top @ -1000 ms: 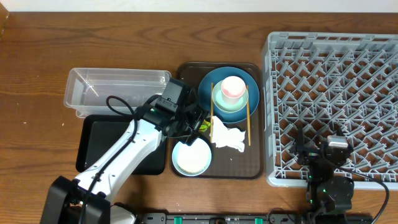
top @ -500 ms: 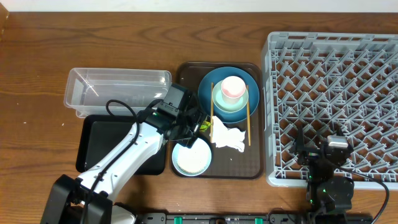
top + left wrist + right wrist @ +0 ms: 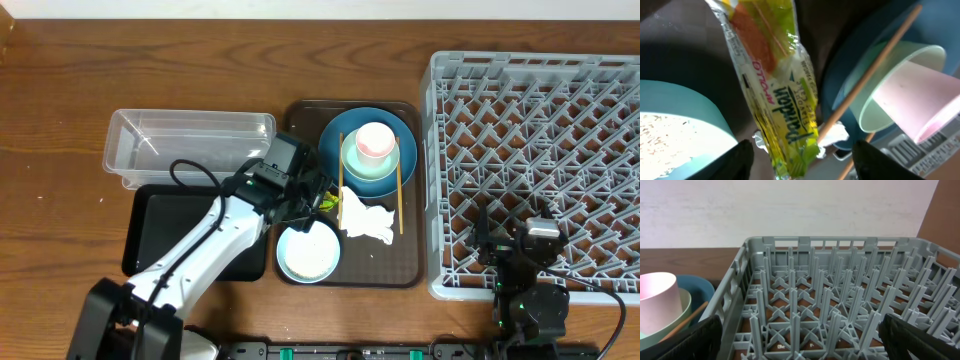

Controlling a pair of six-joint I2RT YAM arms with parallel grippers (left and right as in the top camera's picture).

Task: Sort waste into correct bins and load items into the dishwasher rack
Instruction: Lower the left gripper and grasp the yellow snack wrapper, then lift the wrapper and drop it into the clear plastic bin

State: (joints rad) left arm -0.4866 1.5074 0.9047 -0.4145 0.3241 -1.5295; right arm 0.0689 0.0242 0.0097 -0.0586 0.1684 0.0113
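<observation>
Step, judged: pick up small yellow-green snack wrapper (image 3: 780,100), lying on brown serving tray (image 3: 385,262) between small light-blue bowl (image 3: 675,125) and thin wooden chopstick (image 3: 875,60).
Left gripper (image 3: 807,161) apart, straddling wrapper, nothing clamped.
Lower centred, close on wrapper alone, clear of bowl rim.
Right gripper (image 3: 800,342) apart above grey plastic dishwasher rack (image 3: 840,280).
Left wrist view shows straddle. Only overhead shows clear plastic tub (image 3: 190,140).

The left arm (image 3: 195,255) wears white shells over black joints, with a looping black cable (image 3: 190,170) — the right arm (image 3: 530,300) is black.
</observation>
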